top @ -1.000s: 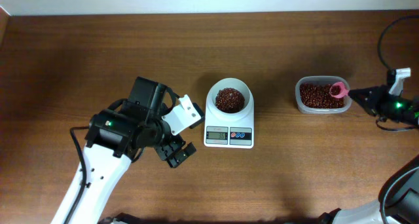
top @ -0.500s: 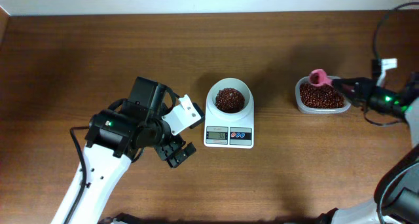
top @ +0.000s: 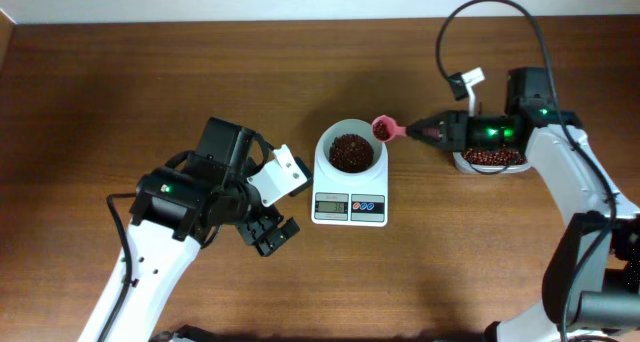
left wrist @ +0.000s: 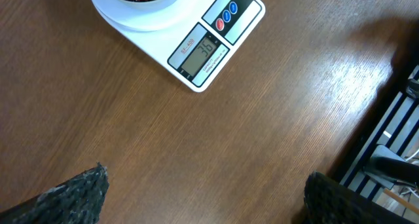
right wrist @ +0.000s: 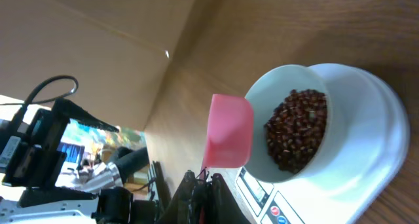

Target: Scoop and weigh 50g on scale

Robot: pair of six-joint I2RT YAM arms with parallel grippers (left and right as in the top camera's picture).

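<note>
The white scale stands mid-table, its round white bowl holding a heap of red-brown beans. My right gripper is shut on the handle of a pink scoop, which hovers at the bowl's right rim with beans in its cup. In the right wrist view the scoop sits just beside the bowl and its beans. My left gripper stands open to the front left of the scale, holding nothing. In the left wrist view the scale's display reads 36.
A clear tub of beans sits right of the scale, partly under my right arm. The right arm's cable loops over the back of the table. My left arm fills the front left.
My right arm has swung left from the tub to the bowl's right rim, carrying the pink scoop. The left arm has not moved.
</note>
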